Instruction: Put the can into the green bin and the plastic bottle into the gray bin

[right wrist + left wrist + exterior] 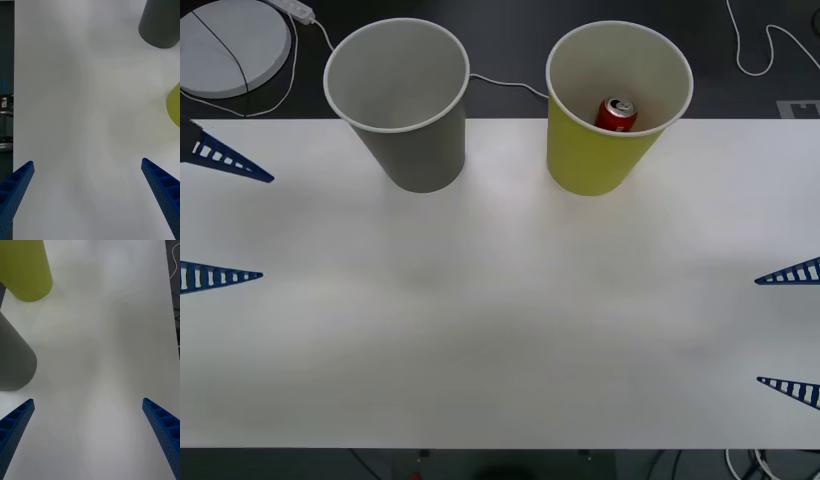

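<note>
The red can (616,114) lies inside the green bin (585,160), which stands at the table's back, right of centre. The gray bin (420,150) stands to its left, and I see its pale inside and its gray outside. The plastic bottle is out of view. My left gripper (268,227) is open at the table's left edge, with nothing between its fingers. My right gripper (758,331) is open at the right edge, also holding nothing. The left wrist view shows the green bin (26,270) and the gray bin (15,356) beyond my left gripper (88,403). The right wrist view shows the gray bin (159,26) and the green bin (174,108) beyond my right gripper (87,165).
The white table (500,330) spreads wide and bare between the grippers and the bins. Behind it on the dark floor lie a round white disc (230,45) at the back left and white cables (770,50).
</note>
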Controlling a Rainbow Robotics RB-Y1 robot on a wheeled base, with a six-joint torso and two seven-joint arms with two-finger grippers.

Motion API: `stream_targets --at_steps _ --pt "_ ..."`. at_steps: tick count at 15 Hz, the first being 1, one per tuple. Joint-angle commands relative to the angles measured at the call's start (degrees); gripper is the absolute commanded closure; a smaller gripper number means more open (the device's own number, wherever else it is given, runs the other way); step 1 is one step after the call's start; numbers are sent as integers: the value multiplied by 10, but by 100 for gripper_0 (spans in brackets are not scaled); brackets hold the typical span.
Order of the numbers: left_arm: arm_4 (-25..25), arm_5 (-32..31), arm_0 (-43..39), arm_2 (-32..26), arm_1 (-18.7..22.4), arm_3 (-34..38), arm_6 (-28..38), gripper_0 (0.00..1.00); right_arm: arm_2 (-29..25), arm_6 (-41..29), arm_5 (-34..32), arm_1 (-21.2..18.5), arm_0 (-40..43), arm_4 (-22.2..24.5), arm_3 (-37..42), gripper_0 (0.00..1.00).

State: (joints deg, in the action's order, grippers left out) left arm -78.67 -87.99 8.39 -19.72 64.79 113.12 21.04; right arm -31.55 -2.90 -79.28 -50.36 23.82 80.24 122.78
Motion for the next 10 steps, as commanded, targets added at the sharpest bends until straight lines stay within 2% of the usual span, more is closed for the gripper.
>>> stream_targets --at_steps 1,7,10 --pt "-3 2 -45 -24 7 14 -28 0 0 0 0 0 0 0 0 0" --pt "1 43 -124 -40 6 14 -107 0 0 0 0 0 0 0 0 0" --pt "1 47 -137 -38 2 14 -117 0 0 0 0 0 0 0 0 0"
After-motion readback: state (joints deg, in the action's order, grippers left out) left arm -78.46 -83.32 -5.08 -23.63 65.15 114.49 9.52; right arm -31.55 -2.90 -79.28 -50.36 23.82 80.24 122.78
